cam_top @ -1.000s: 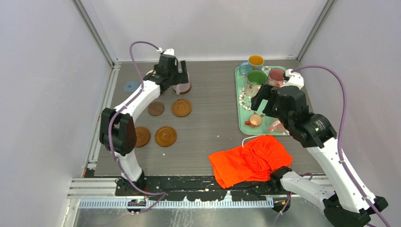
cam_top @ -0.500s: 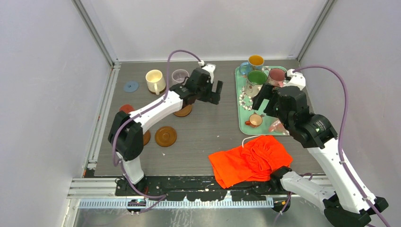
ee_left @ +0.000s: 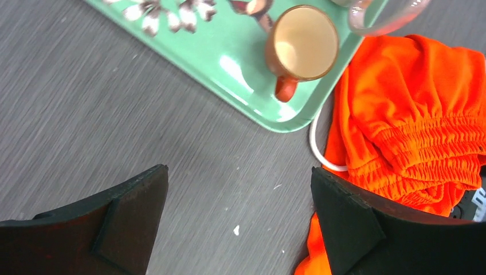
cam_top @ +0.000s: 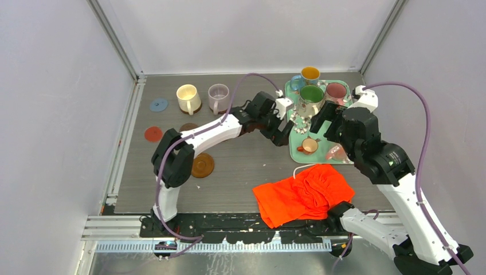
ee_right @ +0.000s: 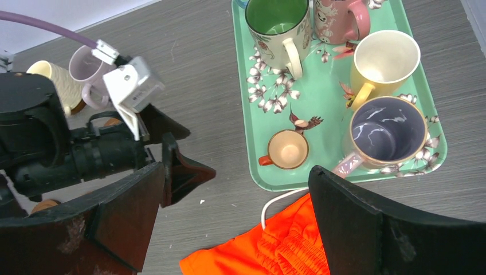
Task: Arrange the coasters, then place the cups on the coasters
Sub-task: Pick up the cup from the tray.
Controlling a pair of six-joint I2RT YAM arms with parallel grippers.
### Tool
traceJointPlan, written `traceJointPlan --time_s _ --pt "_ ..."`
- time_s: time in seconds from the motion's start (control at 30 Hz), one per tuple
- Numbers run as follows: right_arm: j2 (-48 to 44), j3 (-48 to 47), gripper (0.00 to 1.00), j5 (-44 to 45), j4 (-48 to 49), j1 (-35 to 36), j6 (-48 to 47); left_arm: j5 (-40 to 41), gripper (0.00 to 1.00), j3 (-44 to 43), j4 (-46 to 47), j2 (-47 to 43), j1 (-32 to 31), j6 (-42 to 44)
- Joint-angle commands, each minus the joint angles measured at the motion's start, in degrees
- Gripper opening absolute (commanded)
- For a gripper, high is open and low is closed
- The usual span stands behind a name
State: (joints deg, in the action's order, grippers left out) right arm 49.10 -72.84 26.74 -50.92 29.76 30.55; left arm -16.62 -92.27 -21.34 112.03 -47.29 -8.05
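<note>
Left gripper hangs open and empty just left of the tray. The tiny orange cup looks light, brittle, slick; I'd pinch its rim opposite the handle.

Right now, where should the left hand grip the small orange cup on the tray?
Probably its rim, from above: the small orange cup stands upright, mouth open, on the teal tray. Its handle points toward the open left hand, so pinch the wall beside it.
</note>
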Motion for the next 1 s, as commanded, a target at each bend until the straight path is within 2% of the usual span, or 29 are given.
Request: traceJointPlan --time_s 0.0,0.23,0.5,0.97 --pt "-0.92 -1.78 1.00 1.72 1.55 -0.21 0.46 -7.50 0.95 -4.91 1.11 2.74 -2.52 8.40" --pt "-2.11 -1.70 1.00 3.01 0.67 -0.16 0.42 -9.49 0.94 -10.25 0.00 8.56 -4.83 16.20" --pt "-3.76 -2.22 1.00 4.98 -0.16 -0.21 0.31 -9.00 0.86 -13.69 0.18 13.57 -6.03 20.76" --pt "-5.01 -2.31 1.00 5.95 -0.59 -0.15 -0.09 -0.09 0.60 -20.72 -3.39 19.70 -8.17 20.62"
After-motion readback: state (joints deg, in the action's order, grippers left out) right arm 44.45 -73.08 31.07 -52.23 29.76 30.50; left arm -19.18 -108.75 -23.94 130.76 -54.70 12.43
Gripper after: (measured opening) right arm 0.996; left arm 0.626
